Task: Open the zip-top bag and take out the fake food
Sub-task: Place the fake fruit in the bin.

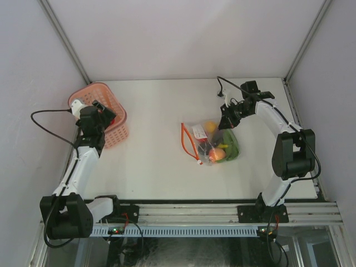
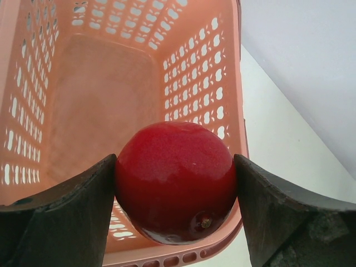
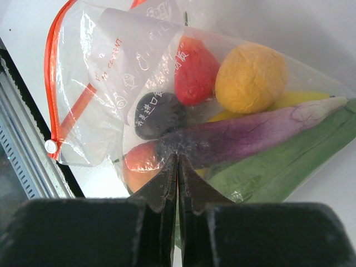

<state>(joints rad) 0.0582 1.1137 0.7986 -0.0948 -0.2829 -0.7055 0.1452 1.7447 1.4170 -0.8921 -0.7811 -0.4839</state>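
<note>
A red round piece of fake food (image 2: 175, 181) is squeezed between the fingers of my left gripper (image 2: 175, 162), which hangs over the pink basket (image 2: 100, 94). From above, that left gripper (image 1: 103, 114) sits over the basket (image 1: 114, 136) at the table's left. The clear zip-top bag (image 1: 208, 142) lies mid-table, its red-orange zipper strip (image 1: 186, 142) facing left and gaping. My right gripper (image 1: 227, 121) is shut, hovering above the bag, holding nothing. In the right wrist view its tips (image 3: 178, 158) meet in the air above crinkled plastic (image 3: 111, 67) over a purple eggplant (image 3: 261, 130), an orange ball (image 3: 250, 78), a red piece (image 3: 194, 69) and green leaves (image 3: 278, 172).
The basket's floor shows nothing inside in the left wrist view. A black cable (image 1: 225, 86) runs along the right arm. The metal rail (image 1: 222, 214) runs along the near edge, and grey walls close off the sides and back.
</note>
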